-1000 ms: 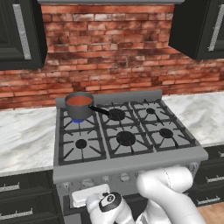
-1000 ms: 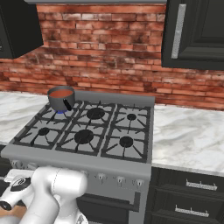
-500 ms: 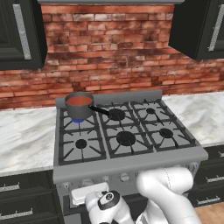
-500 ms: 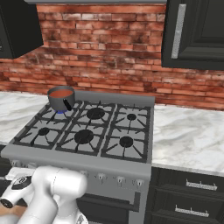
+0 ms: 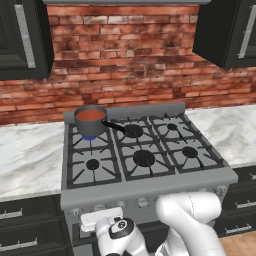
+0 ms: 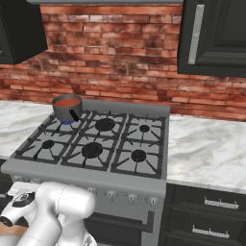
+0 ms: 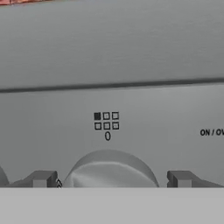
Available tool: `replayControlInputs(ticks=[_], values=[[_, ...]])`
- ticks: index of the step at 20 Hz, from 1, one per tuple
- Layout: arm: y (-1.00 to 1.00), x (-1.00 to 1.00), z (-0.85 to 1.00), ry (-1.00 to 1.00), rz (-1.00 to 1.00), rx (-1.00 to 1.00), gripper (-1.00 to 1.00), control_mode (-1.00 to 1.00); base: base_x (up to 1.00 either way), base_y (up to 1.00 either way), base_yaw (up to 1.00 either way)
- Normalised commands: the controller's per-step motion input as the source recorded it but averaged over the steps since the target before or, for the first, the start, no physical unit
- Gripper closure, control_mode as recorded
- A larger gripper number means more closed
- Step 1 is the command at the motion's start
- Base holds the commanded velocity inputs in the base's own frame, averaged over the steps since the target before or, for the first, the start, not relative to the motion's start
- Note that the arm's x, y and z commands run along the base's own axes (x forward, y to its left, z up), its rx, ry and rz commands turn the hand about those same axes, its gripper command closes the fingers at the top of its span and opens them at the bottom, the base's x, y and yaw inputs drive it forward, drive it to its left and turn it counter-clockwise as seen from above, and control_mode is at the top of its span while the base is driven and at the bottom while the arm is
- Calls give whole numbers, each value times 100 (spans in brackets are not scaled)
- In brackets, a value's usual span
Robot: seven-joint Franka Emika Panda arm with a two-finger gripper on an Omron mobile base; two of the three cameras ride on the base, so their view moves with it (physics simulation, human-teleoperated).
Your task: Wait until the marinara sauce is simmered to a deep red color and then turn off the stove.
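On the grey front panel of the stove (image 7: pixel 131 105), just above a round knob (image 7: pixel 111 170), there is a small diagram (image 7: pixel 106 121) of six little squares in two rows of three. The top left square is filled black and the others are empty. Directly under the diagram stands the sign "0" (image 7: pixel 107 136). At the right edge of the same panel the letters "ON / OV" (image 7: pixel 211 132) can be read; the word is cut off by the picture edge.

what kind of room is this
A rendered home kitchen, most likely: a six-burner gas stove carrying a saucepan of marinara sauce, white marble counters on both sides, a brick backsplash and dark cabinets.
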Motion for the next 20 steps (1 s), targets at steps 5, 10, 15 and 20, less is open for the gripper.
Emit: replayControlInputs(ticks=[5, 10, 15, 20], values=[[0, 6, -9, 0, 0, 0, -100, -100, 0, 0, 0], [0, 0, -21, 0, 0, 0, -100, -100, 0, 0, 0], [0, 0, -20, 0, 0, 0, -100, -100, 0, 0, 0], [0, 0, -17, 0, 0, 0, -100, -100, 0, 0, 0]])
